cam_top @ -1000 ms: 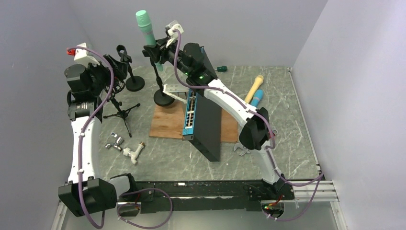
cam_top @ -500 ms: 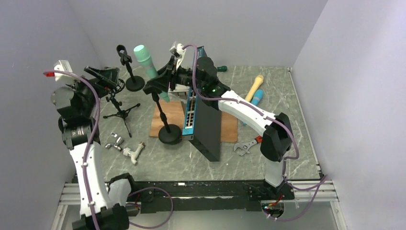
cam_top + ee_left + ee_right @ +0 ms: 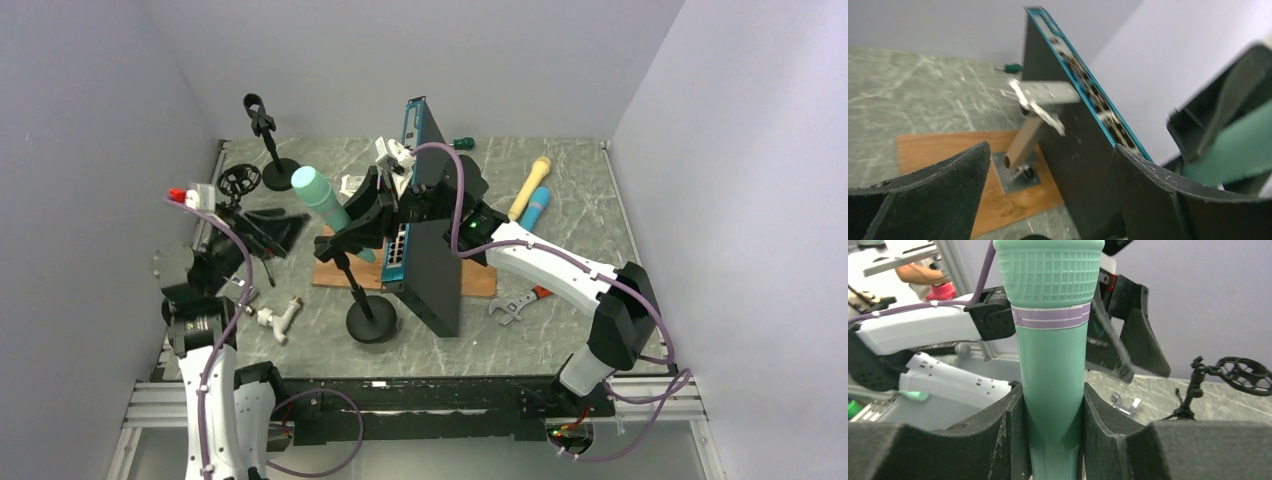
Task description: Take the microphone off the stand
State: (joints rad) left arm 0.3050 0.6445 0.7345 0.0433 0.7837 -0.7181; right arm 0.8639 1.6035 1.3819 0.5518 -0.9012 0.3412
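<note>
While stretched over the wooden board (image 3: 480, 278), grips the mint-green microphone (image 3: 322, 200) low on its handle with the right gripper (image 3: 347, 235), fingers (image 3: 1007, 440) set narrow and pressed against both sides of it. Carries it tilted above the middle of the tabletop (image 3: 590, 290), head pointing toward the left edge, at the top of the black stand (image 3: 371, 322). Cannot tell whether seated in the stand's clip or clear of it. Shows the stand's pole leaning and its round base just off the near edge of the board; cannot tell whether touching the tabletop. Bears a purple band with thin white lines below the gridded head; marks at the band's edge too small to read.

Hangs the left gripper (image 3: 270, 228) near the left edge, fingers (image 3: 938, 195) spread wide with nothing between them.

Also on the board: a black network switch (image 3: 430, 270) on edge, blue port face toward the left edge, print too small to read. At the far left corner: a second black stand (image 3: 268, 140). Toward the far right corner: a yellow microphone (image 3: 531, 183) and a blue microphone (image 3: 538, 205) side by side. Near the board's near right corner: a wrench (image 3: 515, 305).
</note>
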